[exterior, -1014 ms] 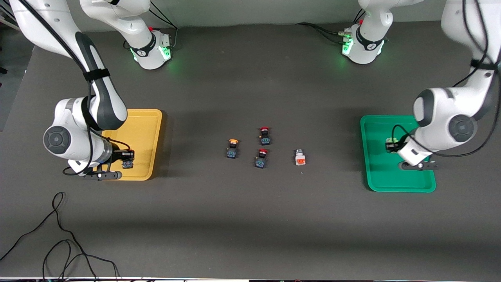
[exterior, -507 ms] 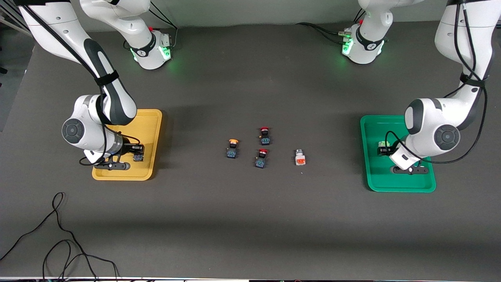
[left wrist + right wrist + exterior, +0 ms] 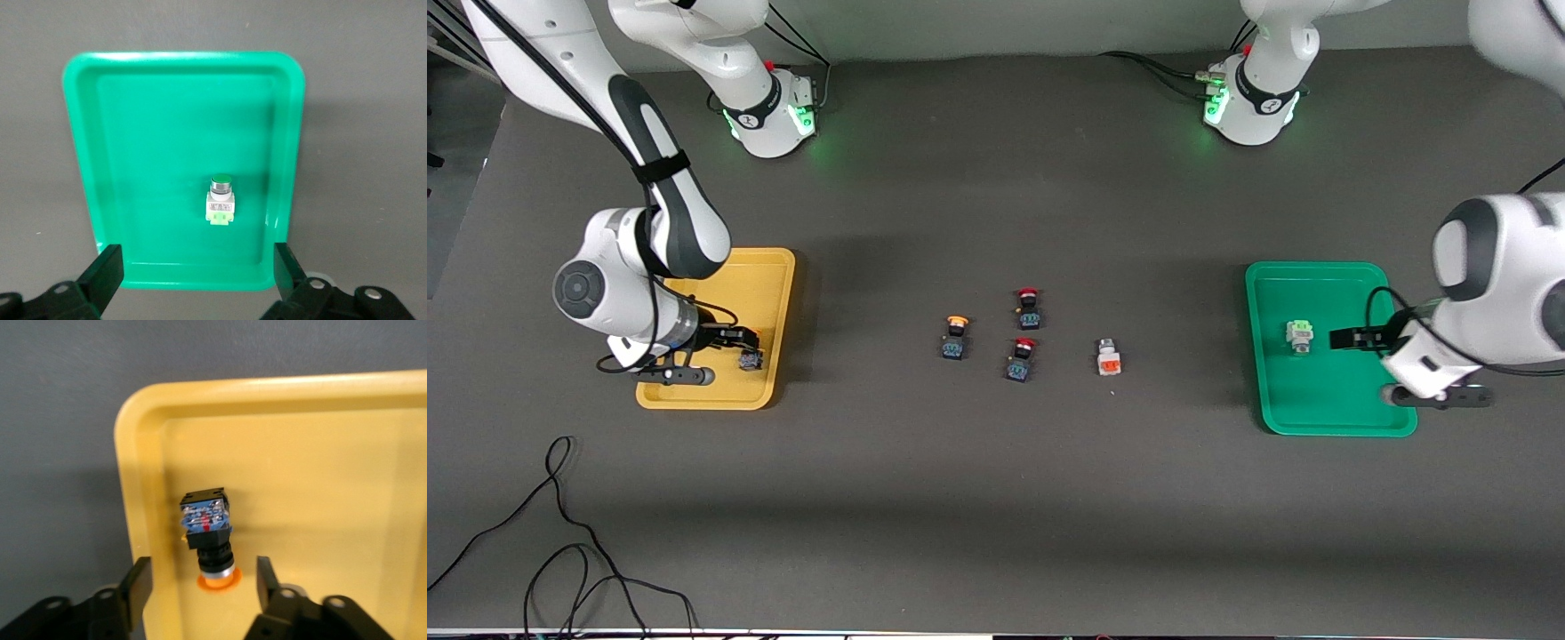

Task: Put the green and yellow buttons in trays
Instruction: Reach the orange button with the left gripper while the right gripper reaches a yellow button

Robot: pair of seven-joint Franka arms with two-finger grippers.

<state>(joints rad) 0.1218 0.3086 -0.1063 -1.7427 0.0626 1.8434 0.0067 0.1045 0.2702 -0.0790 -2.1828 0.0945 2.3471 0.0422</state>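
Green tray point(image 3: 1316, 409) holds the green-part button point(image 3: 1299, 336); yellow tray point(image 3: 769, 267) holds one yellow-capped button point(image 3: 750, 360). Both grippers, left gripper point(image 3: 1352, 339) and right gripper point(image 3: 729, 338), hover spread over them, empty. Between the trays, an orange-capped button point(image 3: 955, 337) and white button point(image 3: 1108, 357) remain on the bench.

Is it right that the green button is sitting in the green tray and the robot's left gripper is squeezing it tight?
Not quite. The green button does sit in the green tray, but the left gripper is not squeezing it. The left wrist view shows its fingers spread wide with nothing between them, and the button lying free on the tray floor.
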